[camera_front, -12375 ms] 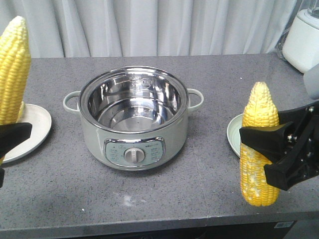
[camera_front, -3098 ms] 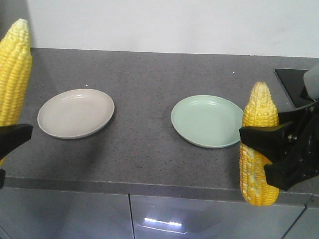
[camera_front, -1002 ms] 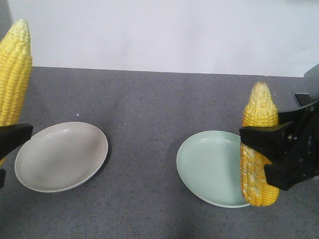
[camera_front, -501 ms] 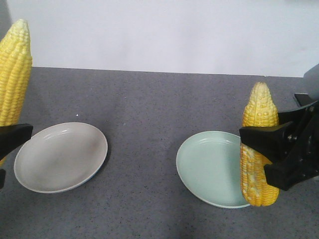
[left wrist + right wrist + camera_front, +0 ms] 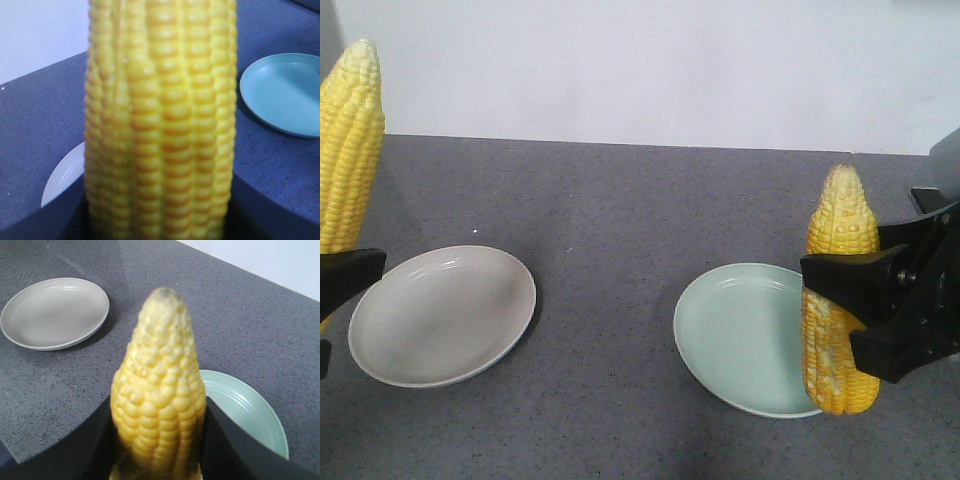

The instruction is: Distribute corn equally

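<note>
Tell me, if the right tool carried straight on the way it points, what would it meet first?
Probably the green plate: in the right wrist view it lies just beyond the corn the right tool holds. Depth is uncertain, though.

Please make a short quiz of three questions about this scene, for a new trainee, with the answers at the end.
1. True or false: a cob already lies on the green plate.
2. Multiple choice: how is the corn in the right gripper oriented? A) lying flat, B) upright with the pointed end up, C) pointed end down.
3. Fill in: the left gripper holds its corn beside the ______ plate.

Key:
1. False. Both plates are bare; the right cob and the left cob are each held in a gripper.
2. B.
3. Beige. It lies left of the green one on the grey counter.
</note>
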